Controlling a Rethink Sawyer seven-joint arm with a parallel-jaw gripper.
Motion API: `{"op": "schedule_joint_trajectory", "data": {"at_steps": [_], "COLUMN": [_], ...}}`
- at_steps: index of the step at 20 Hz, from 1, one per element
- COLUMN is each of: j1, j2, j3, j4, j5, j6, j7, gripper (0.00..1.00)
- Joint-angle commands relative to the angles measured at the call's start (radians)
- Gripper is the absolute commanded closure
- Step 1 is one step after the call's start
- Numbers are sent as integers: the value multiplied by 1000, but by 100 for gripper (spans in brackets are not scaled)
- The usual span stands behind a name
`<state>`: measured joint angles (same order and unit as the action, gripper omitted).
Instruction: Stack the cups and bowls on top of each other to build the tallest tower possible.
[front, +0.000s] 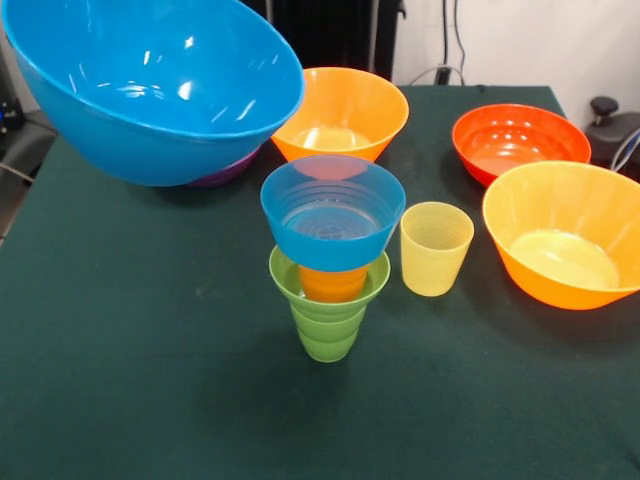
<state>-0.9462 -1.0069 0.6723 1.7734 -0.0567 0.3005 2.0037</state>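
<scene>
The tower stands mid-table: a green ribbed cup (328, 318) at the bottom, an orange cup (333, 283) nested in it, and a small translucent blue bowl (332, 210) on top. A pale yellow cup (435, 247) stands upright just right of it. A big blue bowl (155, 85) is held tilted in the air at the back left, above a purple bowl (222, 174) that peeks out beneath it. One big orange bowl (340, 113) stands behind the tower, another (565, 233) at the right. A red-orange bowl (520, 142) is at the back right. The small green bowl is hidden. No gripper or arm shows.
The table is covered in a dark green cloth (130, 340). A black object (612, 125) sits off the table's right back edge. Cables hang on the wall behind.
</scene>
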Motion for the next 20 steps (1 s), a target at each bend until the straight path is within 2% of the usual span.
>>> {"op": "schedule_joint_trajectory", "data": {"at_steps": [1, 8, 13, 20], "j1": [26, 50, 66, 91], "j2": [30, 31, 37, 50], "j3": [59, 68, 80, 69], "j4": [77, 70, 117, 137], "j5": [47, 78, 73, 75], "j6": [-26, -26, -90, -132], "j7": [115, 122, 147, 158], "gripper": [100, 100, 100, 100]}}
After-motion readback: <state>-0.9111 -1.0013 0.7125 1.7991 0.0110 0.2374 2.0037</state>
